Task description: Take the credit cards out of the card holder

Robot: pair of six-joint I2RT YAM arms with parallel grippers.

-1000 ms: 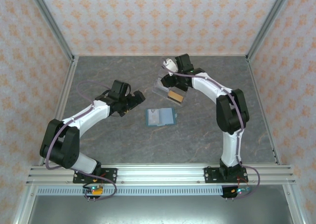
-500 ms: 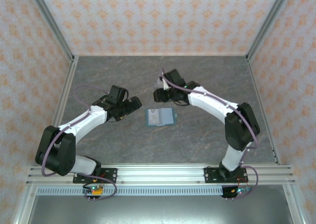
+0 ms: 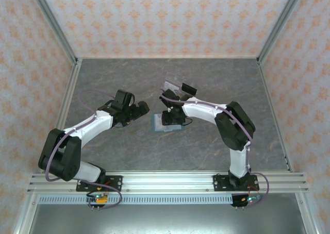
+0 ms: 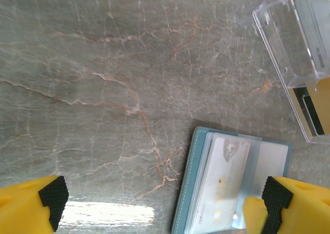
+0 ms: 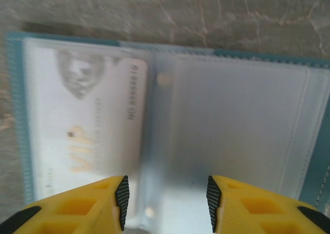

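One card [image 5: 85, 136] in open holder [image 5: 237, 126], not out; right end effector [image 5: 165, 195] half-open above; left end effector [image 4: 165, 198] wide, 9 o'clock.

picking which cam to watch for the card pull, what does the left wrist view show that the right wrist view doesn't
Left wrist: the clear plastic box at upper right with cards inside, a wide stretch of marble table, and the left tool wide open.
Right wrist: the lettering on the VIP card in one sleeve, the empty sleeve beside it, and the right tool, jaws apart, close over them.
Both: the open card holder with that pale card in it.
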